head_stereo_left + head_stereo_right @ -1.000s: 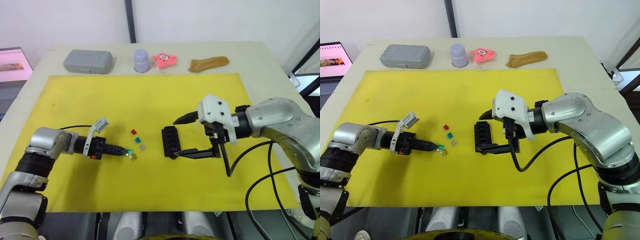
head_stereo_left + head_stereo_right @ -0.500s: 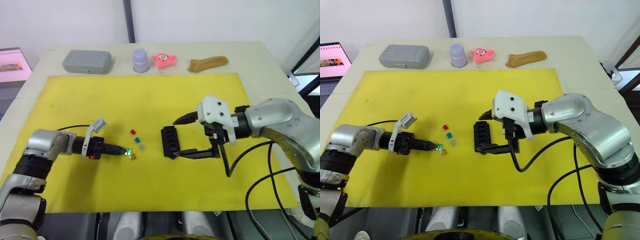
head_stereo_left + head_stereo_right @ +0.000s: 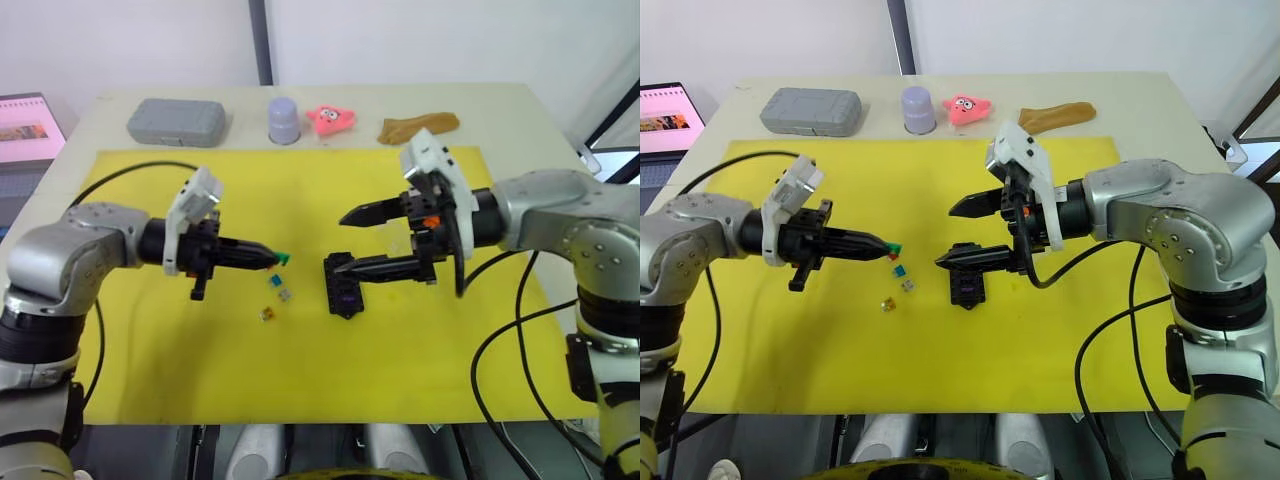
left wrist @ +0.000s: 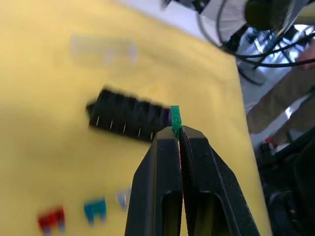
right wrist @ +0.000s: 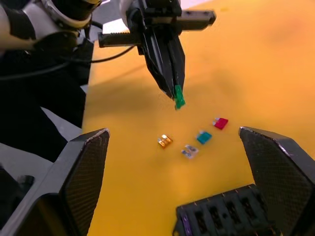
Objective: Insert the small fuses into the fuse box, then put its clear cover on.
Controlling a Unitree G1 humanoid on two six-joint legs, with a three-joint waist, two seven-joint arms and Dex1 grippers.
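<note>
My left gripper [image 3: 272,259] hovers above the yellow mat [image 3: 150,370], shut on a green fuse [image 3: 283,259] that sticks out of its tips [image 4: 178,132]. The black fuse box [image 3: 343,290] lies on the mat just right of it, with a purple fuse [image 4: 169,117] in one end slot. Loose fuses rest between them: red [image 5: 220,123], teal [image 3: 273,281], pale grey [image 3: 284,293] and amber [image 3: 266,314]. My right gripper [image 3: 345,242] hangs open above the fuse box, empty. The clear cover [image 4: 103,49] lies on the mat beyond the box.
Along the table's far edge stand a grey case [image 3: 175,121], a lavender cup [image 3: 284,120], a pink toy [image 3: 330,119] and a brown lump [image 3: 418,126]. A screen [image 3: 28,128] sits off the table's left side. Cables trail from both arms.
My left gripper has lifted the green fuse off the mat and carried it toward the fuse box. My right gripper has risen from around the box, still open.
</note>
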